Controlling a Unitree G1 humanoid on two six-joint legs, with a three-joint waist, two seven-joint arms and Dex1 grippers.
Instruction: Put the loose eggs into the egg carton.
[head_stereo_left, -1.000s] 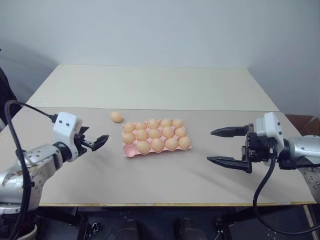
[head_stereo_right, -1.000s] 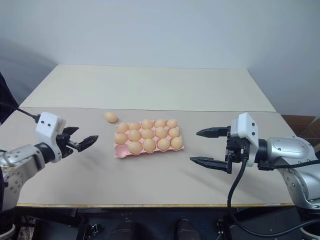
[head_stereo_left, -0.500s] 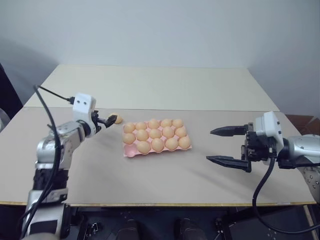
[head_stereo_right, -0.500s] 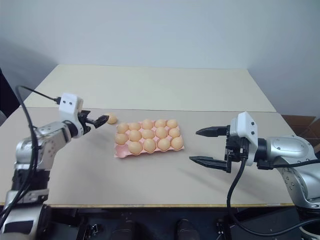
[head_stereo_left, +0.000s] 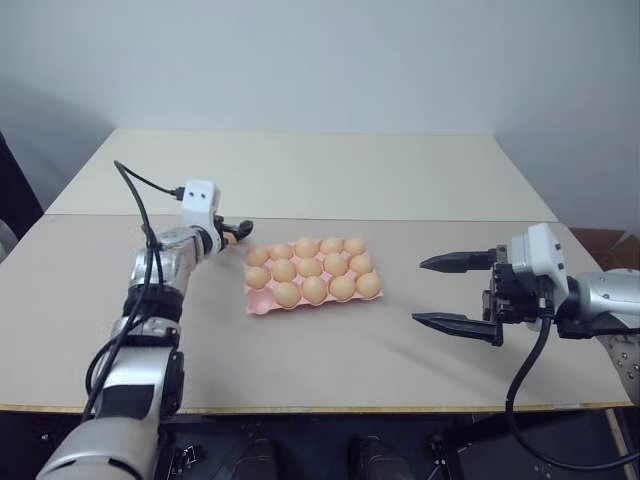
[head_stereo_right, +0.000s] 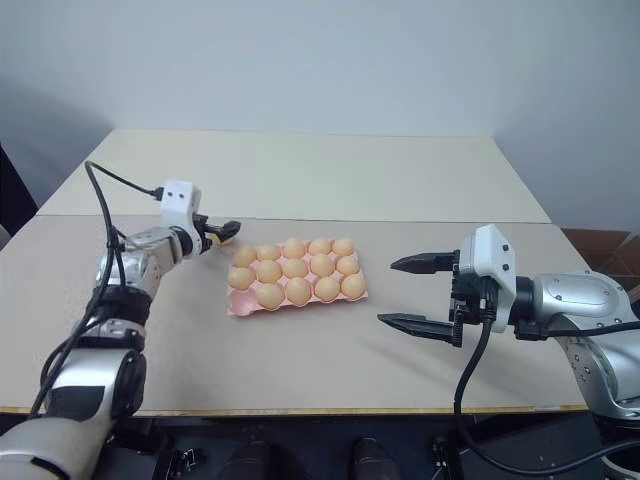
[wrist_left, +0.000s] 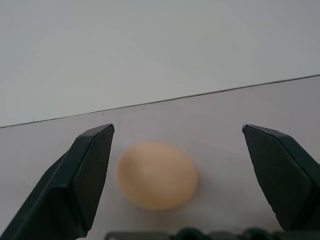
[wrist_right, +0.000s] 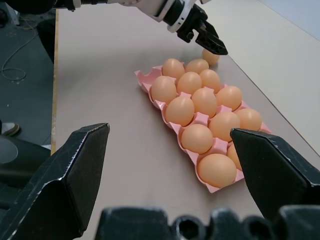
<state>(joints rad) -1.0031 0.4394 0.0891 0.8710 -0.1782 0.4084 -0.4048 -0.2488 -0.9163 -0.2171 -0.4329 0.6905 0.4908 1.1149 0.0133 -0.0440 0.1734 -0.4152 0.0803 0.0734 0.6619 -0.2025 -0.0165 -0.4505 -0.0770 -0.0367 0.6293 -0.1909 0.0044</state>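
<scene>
The egg (wrist_left: 156, 175) sits between wide left fingers (wrist_left: 90, 170); it could be bumped and rolled along the counter (head_stereo_left: 300, 350).

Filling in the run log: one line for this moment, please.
left gripper: open around loose pale orange egg | right gripper: open, empty | pink moulded egg carton: one cup empty

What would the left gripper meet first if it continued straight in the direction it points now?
The left gripper would probably meet the loose egg first. The egg lies on the table directly ahead, between the open jaws, nearer one jaw and apparently not yet touched. Behind it there is bare tabletop.
</scene>
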